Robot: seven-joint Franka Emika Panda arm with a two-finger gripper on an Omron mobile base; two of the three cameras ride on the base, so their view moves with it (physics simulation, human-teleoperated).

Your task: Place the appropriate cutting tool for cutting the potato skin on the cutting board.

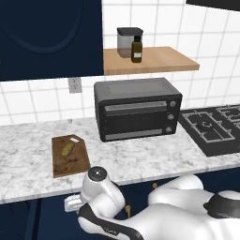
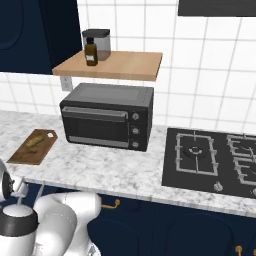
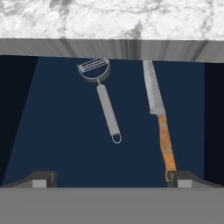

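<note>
In the hand view the cutting tool, a silver-grey peeler (image 3: 106,106), lies on the dark blue floor of an open drawer, its wide head toward the counter edge. To its right lies a longer knife (image 3: 158,118) with an orange-brown handle. My gripper (image 3: 111,179) hangs open above the drawer, its fingertips (image 3: 41,178) far apart, nothing between them. The peeler's handle end is just ahead of the gap, slightly left of centre. On the counter the dark brown cutting board (image 1: 77,165) (image 2: 25,154) carries the small yellowish-green potato (image 1: 68,149) (image 2: 34,142).
The marble counter edge (image 3: 113,48) overhangs the drawer's far end. A black toaster oven (image 1: 136,110) stands right of the board, a gas hob (image 1: 213,129) further right. A wooden shelf (image 1: 150,60) above holds a jar and a brown bottle.
</note>
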